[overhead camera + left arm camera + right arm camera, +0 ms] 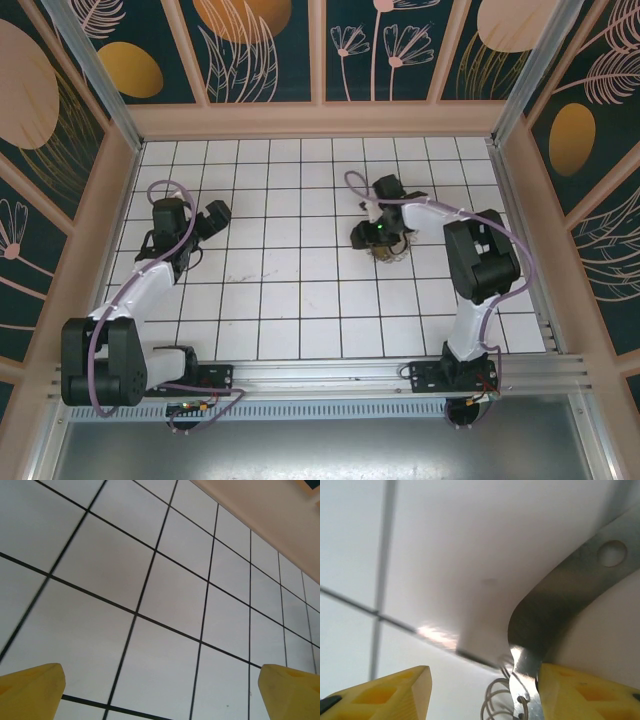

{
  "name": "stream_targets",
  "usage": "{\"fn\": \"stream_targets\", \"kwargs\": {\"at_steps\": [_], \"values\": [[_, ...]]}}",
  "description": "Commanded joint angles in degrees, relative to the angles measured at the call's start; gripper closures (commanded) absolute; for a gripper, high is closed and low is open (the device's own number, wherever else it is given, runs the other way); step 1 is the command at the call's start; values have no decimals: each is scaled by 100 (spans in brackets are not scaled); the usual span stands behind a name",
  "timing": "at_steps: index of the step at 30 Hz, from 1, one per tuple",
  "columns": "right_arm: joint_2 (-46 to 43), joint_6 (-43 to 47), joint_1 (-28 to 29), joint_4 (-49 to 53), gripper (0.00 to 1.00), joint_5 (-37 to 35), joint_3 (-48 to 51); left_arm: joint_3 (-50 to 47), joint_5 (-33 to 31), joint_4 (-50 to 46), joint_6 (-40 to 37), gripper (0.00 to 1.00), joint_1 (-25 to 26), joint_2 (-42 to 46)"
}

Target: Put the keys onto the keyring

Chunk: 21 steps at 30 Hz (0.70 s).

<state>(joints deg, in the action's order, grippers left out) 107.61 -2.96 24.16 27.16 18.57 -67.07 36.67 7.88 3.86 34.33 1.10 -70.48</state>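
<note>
1. Keyring [388, 254] lies on the white tiles [290, 290] right of centre, under the right gripper [386, 244]; in the right wrist view its wire coils [495, 702] sit between the yellow fingertips [395, 690].
2. One flat silvery strip [560, 595] with a hole curves up from the coils, touching one finger [580, 692] only.
3. Right gripper [482, 677]: jaws apart, clamping nothing; the arm reaches inward, wrist bent to the floor.
4. Left gripper [214, 216] [160, 680]: jaws wide over bare tiles, well apart from it.
</note>
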Motion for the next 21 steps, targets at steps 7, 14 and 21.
{"fn": "stream_targets", "kwargs": {"at_steps": [7,14,21], "values": [[1173,-855,2309,-152,45,561,-1173,217,-303,-219,-593,1,21,33],[789,-1070,2835,10,45,-185,-1624,133,902,392,-758,1,22,87],[-810,-2832,2686,-290,42,-1546,-112,34,1755,827,-533,6,105,-175]]}}
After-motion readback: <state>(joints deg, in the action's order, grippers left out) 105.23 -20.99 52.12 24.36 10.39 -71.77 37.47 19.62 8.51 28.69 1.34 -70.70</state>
